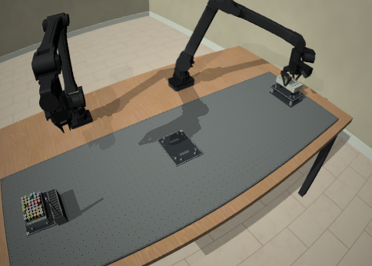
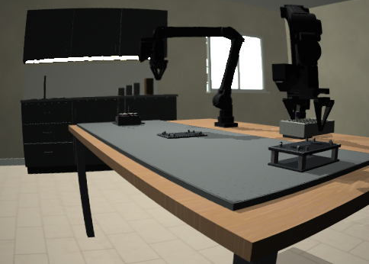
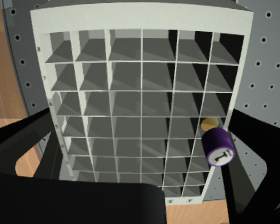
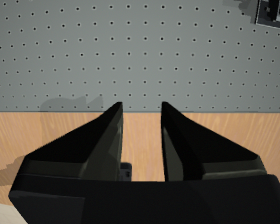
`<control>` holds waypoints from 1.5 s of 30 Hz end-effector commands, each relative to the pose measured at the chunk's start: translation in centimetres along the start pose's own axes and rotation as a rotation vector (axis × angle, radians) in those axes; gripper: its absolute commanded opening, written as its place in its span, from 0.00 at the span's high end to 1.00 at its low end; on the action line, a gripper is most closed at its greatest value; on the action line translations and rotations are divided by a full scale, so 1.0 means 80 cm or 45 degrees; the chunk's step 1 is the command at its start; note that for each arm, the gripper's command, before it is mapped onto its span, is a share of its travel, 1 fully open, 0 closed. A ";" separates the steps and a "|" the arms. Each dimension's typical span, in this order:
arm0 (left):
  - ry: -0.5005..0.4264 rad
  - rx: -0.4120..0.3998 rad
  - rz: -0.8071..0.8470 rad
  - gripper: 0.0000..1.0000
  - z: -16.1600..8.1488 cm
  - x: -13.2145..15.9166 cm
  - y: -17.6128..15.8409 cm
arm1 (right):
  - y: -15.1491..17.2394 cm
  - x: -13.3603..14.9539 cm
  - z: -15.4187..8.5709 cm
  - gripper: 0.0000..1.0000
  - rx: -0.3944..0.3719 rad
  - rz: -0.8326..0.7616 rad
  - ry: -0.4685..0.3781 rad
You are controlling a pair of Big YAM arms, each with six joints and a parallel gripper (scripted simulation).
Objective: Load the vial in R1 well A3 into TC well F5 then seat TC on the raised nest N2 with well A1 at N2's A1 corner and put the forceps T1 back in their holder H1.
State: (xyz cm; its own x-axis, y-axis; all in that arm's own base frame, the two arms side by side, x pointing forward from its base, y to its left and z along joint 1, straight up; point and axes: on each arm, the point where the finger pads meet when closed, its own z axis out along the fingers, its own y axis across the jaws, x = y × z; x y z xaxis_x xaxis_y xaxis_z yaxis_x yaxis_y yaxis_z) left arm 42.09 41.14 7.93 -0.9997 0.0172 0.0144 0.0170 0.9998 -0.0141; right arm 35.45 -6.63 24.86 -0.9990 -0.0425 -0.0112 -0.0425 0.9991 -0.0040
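The pale tube carrier TC (image 1: pixel 293 85) (image 2: pixel 293 130) (image 3: pixel 140 19) is held level a little above the raised nest N2 (image 1: pixel 283 93) (image 2: pixel 301 152), with a gap under it. My left gripper (image 1: pixel 287 81) (image 2: pixel 307 121) (image 3: pixel 141 111) is shut on TC, with a finger on each long side. A purple-capped vial (image 3: pixel 219 146) is in a well of column F, by the right finger; its foot is hidden. My right gripper (image 1: pixel 64 130) (image 2: pixel 158 78) (image 4: pixel 142 111) is empty, fingers partly open, high above the table. Rack R1 (image 1: pixel 33 221) holds several vials; holder H1 (image 1: pixel 58 200) and forceps T1 (image 1: pixel 52 204) are beside it.
A low flat nest (image 1: pixel 190 148) (image 2: pixel 183 134) with short locators lies in the middle of the mat (image 1: pixel 134 183), between the arms. R1 and H1 are far from N2, at the right arm's end. N2 is near the table's end edge.
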 end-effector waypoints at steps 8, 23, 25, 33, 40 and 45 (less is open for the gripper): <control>-0.078 -0.075 0.002 1.00 -0.044 -0.019 0.002 | 0.000 0.002 0.010 0.76 -0.011 0.017 0.034; -0.073 -0.071 0.002 1.00 -0.042 -0.017 0.000 | 0.000 0.002 0.010 0.76 -0.011 0.017 0.034; -0.071 -0.069 0.002 1.00 -0.041 -0.017 -0.001 | 0.000 0.002 0.010 0.76 -0.011 0.017 0.034; -0.089 -0.086 0.002 1.00 -0.051 -0.023 0.005 | 0.000 0.002 0.010 0.76 -0.011 0.017 0.034; -0.090 -0.087 0.003 1.00 -0.052 -0.023 0.005 | 0.000 0.002 0.010 0.76 -0.011 0.017 0.034; -0.091 -0.088 0.003 1.00 -0.052 -0.024 0.005 | 0.000 0.002 0.010 0.76 -0.011 0.017 0.034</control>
State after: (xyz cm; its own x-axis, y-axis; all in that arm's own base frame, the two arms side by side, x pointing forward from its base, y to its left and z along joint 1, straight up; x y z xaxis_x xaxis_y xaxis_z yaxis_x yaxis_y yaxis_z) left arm 42.08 40.94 7.88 -0.9997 0.0173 0.0151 0.0171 0.9997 -0.0147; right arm 35.45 -6.63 24.86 -0.9990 -0.0425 -0.0112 -0.0425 0.9991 -0.0040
